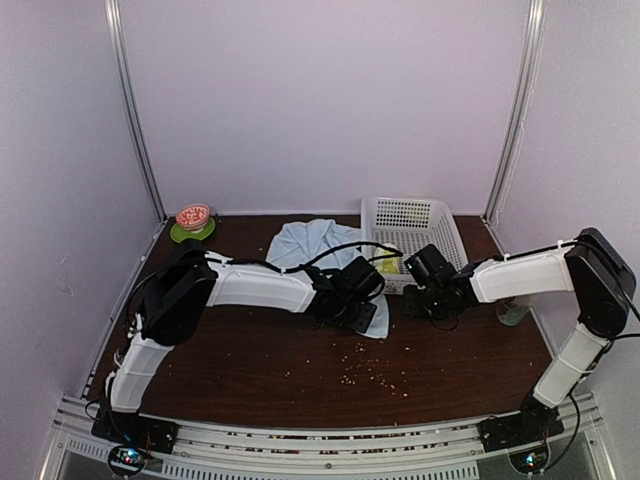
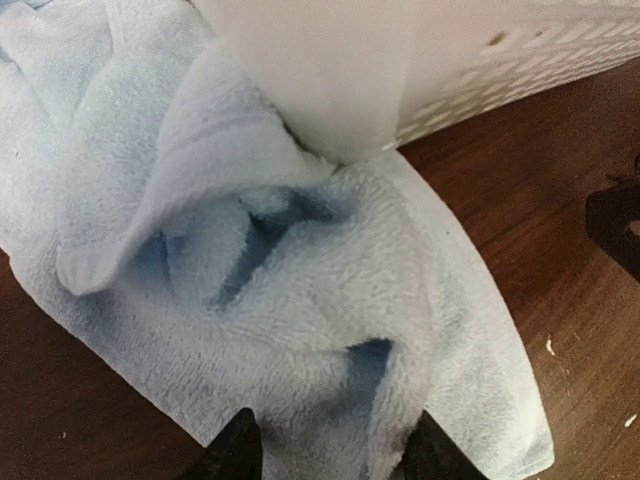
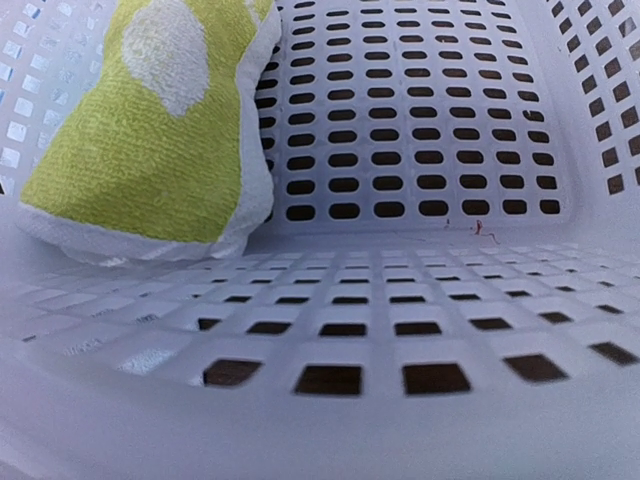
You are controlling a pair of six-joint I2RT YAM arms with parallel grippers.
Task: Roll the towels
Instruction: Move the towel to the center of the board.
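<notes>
Left end effector straddles the diagonal light-blue towel; grip unclear, likewise for right end effector at the white basket.

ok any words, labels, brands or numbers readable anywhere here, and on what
None can be read.
The red-and-white round thing at the back left has a pattern too blurred to tell.
The yellow-green towel shows only white shapes; basket and light-blue towel are plain.

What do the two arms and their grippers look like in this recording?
The left arm and right arm have white links, black joint housings and thin black cables looping along them. The left gripper and right gripper are black.
</notes>
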